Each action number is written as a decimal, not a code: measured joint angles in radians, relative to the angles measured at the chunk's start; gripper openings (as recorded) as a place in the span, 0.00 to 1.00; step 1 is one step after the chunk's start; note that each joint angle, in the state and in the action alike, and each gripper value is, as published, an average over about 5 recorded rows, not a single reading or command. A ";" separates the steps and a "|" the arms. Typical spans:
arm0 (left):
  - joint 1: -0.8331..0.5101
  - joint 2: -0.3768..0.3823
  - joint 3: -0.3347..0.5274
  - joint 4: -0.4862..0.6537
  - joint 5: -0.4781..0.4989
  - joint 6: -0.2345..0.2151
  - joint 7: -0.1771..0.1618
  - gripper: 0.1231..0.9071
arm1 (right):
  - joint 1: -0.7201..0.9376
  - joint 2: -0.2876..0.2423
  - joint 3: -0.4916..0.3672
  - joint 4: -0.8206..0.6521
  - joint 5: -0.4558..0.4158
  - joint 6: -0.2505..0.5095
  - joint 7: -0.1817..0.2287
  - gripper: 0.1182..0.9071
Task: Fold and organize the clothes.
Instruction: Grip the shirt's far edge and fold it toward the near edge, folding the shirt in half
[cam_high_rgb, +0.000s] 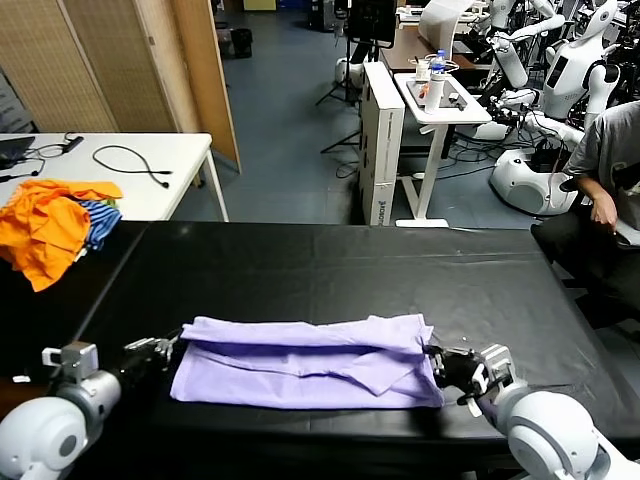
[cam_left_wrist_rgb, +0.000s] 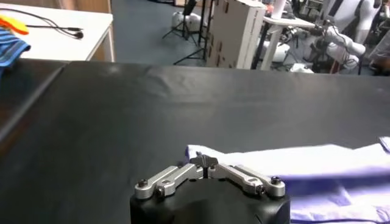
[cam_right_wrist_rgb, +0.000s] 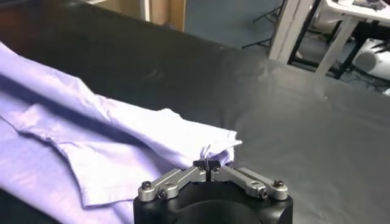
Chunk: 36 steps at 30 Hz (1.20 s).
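Bare black table (cam_high_rgb: 330, 270) beyond T-shirt (cam_high_rgb: 300, 365)

The shirt (cam_high_rgb: 305, 360) lies on the counter (cam_high_rgb: 330, 270) at the lower middle, the left pincer (cam_high_rgb: 168, 348) at its left end, the right pincer (cam_high_rgb: 432, 355) at its right end; a clothes pile (cam_high_rgb: 50, 225) sits upper left

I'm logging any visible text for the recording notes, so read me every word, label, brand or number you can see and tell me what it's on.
White cabinet: dark lettering low on its side, too small to read.
Bottle on the white side table: blue label, unreadable.
Lavender T-shirt: no print or text showing.
Nothing else carries text.
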 joint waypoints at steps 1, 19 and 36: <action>0.009 -0.004 -0.004 -0.006 0.004 0.000 0.000 0.03 | -0.008 0.000 0.002 0.002 0.000 0.000 -0.001 0.03; 0.132 -0.076 -0.014 -0.037 0.116 -0.011 0.027 0.18 | -0.059 0.009 0.036 0.023 0.042 0.000 -0.024 0.29; -0.074 -0.093 0.014 0.103 0.064 -0.036 0.003 1.00 | 0.108 0.151 0.068 -0.119 0.112 0.000 0.095 1.00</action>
